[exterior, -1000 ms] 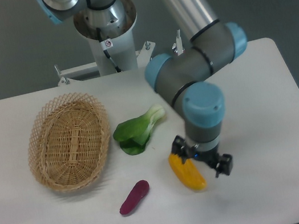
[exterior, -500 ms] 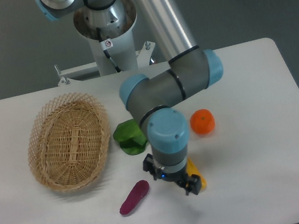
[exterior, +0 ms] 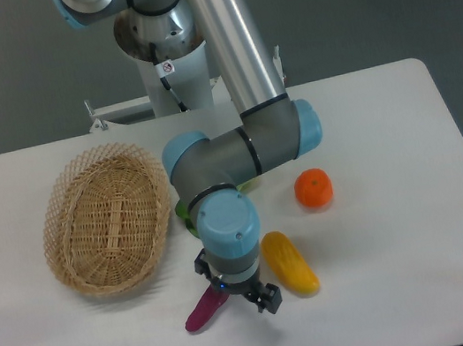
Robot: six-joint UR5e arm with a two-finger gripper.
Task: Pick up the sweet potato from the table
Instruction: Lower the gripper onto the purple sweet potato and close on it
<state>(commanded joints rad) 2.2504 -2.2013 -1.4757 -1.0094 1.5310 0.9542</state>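
The sweet potato (exterior: 202,312), slim and purple-magenta, lies on the white table (exterior: 413,284) near the front edge. Its upper right end is hidden under my gripper (exterior: 236,285). The gripper hangs low over that end, pointing down, with its two dark fingers (exterior: 269,299) spread apart and nothing held between them. Whether the fingers touch the sweet potato cannot be told.
A fat yellow vegetable (exterior: 290,263) lies just right of the gripper. An orange fruit (exterior: 313,189) sits further right. A wicker basket (exterior: 107,218) stands at the left. A green leafy vegetable (exterior: 182,210) peeks out behind the arm's wrist.
The arm has swung left across the table, from over the yellow vegetable to over the sweet potato's upper end. The orange fruit and yellow vegetable are now uncovered.
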